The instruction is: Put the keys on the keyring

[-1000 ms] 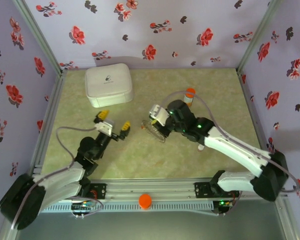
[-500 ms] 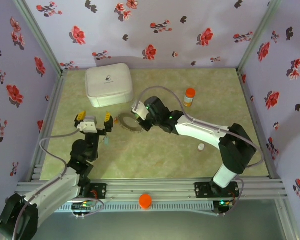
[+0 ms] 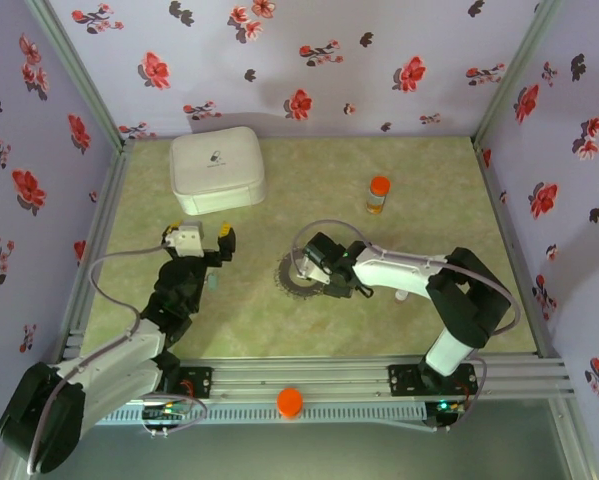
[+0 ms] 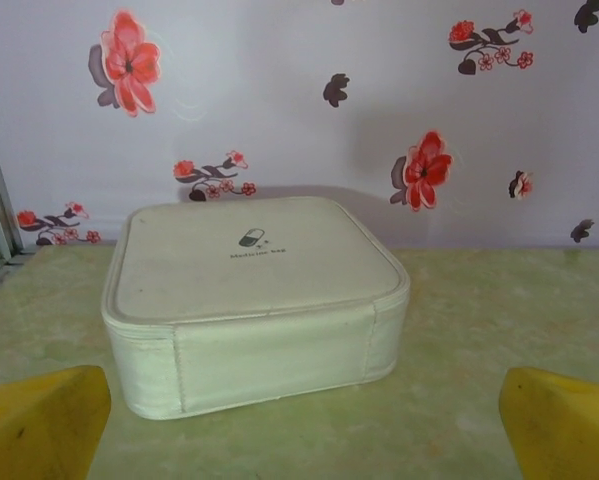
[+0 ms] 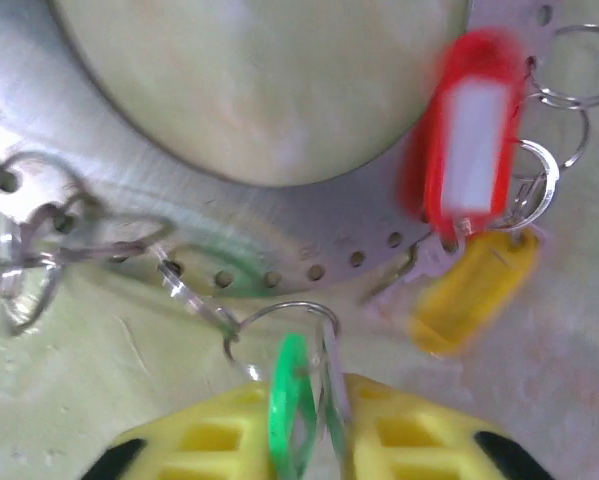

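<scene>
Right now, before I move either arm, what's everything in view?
keyring: one, grey metal, centre table, under the right arm.
red tag: one, red, over the keyring's band.
yellow tag: one, yellow, beside the red tag.
green tag: one, green, between the right fingers.
teal tag: one, pale teal, on the table by the left arm.
pouch: one, white, back left.
bottle: one, orange cap, back right.
orange knob: one, near rail.
left gripper: open, yellow fingers, facing the pouch.
right gripper: opening around the green tag.
</scene>
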`<action>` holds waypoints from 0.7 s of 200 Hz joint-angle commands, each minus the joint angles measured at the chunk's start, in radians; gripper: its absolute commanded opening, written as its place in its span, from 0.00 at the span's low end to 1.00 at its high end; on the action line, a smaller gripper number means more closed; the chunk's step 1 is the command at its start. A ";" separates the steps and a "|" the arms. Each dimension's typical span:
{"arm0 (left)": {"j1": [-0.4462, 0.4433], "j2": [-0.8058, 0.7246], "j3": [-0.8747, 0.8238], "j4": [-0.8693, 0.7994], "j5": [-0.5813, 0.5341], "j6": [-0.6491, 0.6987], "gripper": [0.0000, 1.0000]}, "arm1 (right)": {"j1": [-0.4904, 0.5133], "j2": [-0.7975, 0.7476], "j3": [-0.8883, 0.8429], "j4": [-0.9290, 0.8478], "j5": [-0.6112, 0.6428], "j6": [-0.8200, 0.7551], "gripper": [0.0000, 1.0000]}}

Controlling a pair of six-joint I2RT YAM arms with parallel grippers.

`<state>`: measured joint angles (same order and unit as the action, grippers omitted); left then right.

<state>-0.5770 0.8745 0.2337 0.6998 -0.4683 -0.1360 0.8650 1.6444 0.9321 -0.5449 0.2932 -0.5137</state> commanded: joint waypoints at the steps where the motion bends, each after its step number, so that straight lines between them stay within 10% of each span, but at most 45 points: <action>1: 0.018 -0.017 0.107 -0.239 0.035 -0.126 1.00 | 0.006 -0.051 -0.009 -0.088 0.092 -0.008 0.38; 75: 0.052 0.123 0.363 -0.690 0.152 -0.230 1.00 | -0.121 -0.522 -0.129 0.208 -0.174 0.525 0.51; 140: 0.049 0.213 0.497 -1.012 0.304 -0.330 1.00 | -0.157 -0.438 -0.120 0.117 -0.060 1.020 0.54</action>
<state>-0.5297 1.0683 0.6968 -0.1467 -0.2611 -0.3897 0.7315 1.1507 0.7975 -0.3443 0.2070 0.2874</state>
